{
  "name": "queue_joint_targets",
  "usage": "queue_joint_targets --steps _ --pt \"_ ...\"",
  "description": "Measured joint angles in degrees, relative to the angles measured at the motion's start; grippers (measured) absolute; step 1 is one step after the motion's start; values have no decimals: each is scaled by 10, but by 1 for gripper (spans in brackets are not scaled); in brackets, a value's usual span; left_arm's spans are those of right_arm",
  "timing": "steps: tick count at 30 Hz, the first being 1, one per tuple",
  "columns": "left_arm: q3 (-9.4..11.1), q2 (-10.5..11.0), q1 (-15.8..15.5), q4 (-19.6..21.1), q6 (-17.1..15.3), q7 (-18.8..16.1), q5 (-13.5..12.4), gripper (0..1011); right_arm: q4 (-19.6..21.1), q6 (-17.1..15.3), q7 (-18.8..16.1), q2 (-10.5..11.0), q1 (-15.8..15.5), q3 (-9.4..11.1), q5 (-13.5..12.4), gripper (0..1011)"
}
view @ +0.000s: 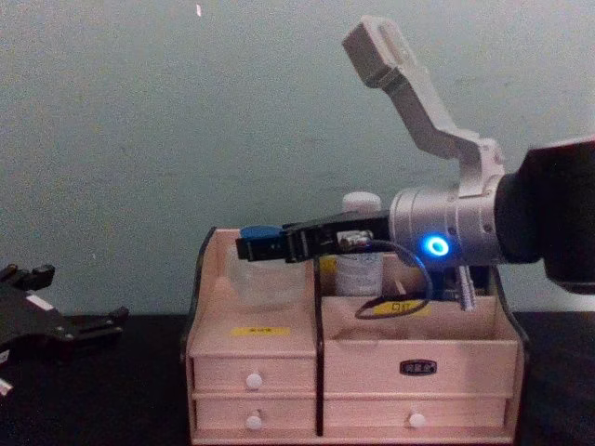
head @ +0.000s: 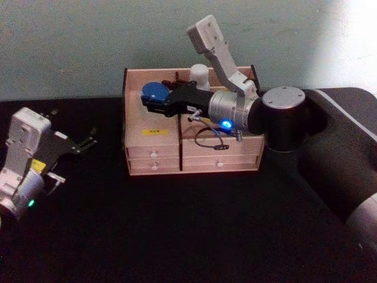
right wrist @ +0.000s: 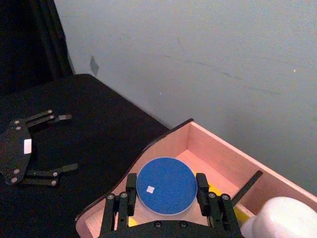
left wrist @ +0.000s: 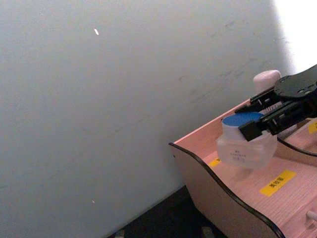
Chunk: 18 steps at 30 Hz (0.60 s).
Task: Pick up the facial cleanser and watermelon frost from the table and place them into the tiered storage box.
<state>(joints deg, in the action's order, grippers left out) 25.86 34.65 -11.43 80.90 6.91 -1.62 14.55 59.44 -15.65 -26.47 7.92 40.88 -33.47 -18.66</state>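
A blue-lidded jar (right wrist: 166, 184) is gripped by the right gripper (left wrist: 247, 118); its two black fingers (right wrist: 131, 186) are closed against opposite sides of the round lid, and the clear body hangs below them. The jar is held over the far left compartment of the tiered storage box (head: 153, 150), inside the curved dark-edged left side wall. Whether its base touches the wooden floor cannot be told. In the chest view the lid is seen level with the top of the box's back wall.

To the right of the jar, beyond a dark divider (right wrist: 247, 184), a white-capped bottle (head: 199, 73) is seen upright in the far right compartment, close beside the right arm's wrist but apart from the jar. Yellow labels (left wrist: 277, 182) are fixed on the steps nearer than the jar, and drawers with white knobs (head: 154, 154) are set along the near face. A thin black cable (head: 206, 138) hangs from the wrist in front of the right compartment.

The left gripper (right wrist: 69, 143) is parked well to the left over the black table (right wrist: 99, 124), its fingers spread apart and holding nothing
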Motion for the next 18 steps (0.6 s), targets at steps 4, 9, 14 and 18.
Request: queue_joint_targets --steps 4,9,14,18 --pt "0 0 0 0 0 0 0 1001 -20 0 0 -10 7 -1 4 712" --pt "0 0 0 0 0 0 0 1001 -43 1 -1 -20 14 -2 12 712" --pt "0 0 0 0 0 0 0 1001 -56 2 -2 -26 17 -1 17 711" --pt "0 0 0 0 0 0 0 1001 -59 2 -1 -28 18 0 21 711"
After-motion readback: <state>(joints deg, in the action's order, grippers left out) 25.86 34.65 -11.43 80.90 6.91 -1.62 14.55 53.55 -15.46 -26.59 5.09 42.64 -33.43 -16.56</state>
